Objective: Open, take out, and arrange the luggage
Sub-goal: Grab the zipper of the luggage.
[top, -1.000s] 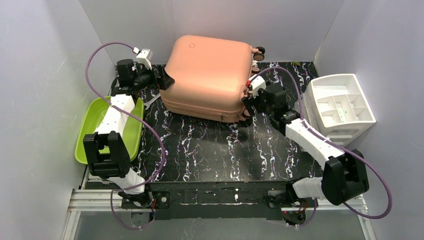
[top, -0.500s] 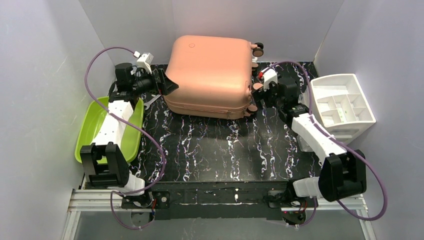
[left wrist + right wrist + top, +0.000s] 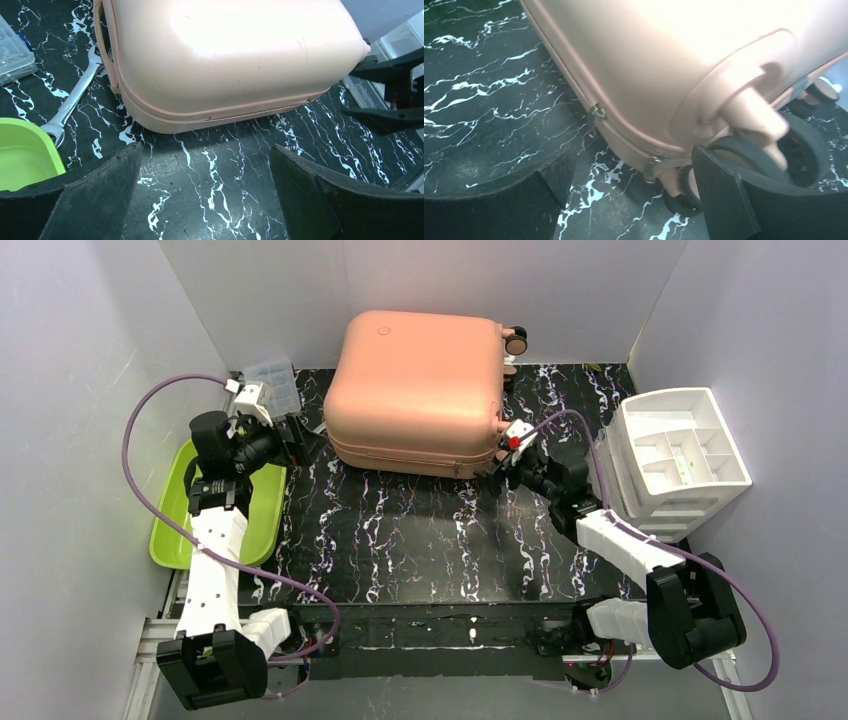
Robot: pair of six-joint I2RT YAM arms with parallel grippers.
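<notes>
The luggage (image 3: 420,390) is a salmon-pink hard-shell suitcase lying flat and closed at the back middle of the table, wheels (image 3: 516,341) to the right. My left gripper (image 3: 292,440) hovers open just off its near left corner, nothing between the fingers; the left wrist view shows bare tabletop in the gap (image 3: 205,190) and the luggage (image 3: 225,55) ahead. My right gripper (image 3: 497,472) is open at the near right corner. In the right wrist view (image 3: 634,185) it sits under the zip seam, with a zipper pull (image 3: 653,162) and a wheel (image 3: 681,197) close to its right finger.
A lime-green tray (image 3: 172,532) lies at the left edge under my left arm. A white drawer organizer (image 3: 680,450) stands at the right. A clear plastic box (image 3: 272,383) sits at the back left, and a wrench (image 3: 75,100) lies beside the luggage's left side.
My left arm has drawn back from the luggage's left side toward the tray. The right gripper has moved from the luggage's right side to its near right corner.
</notes>
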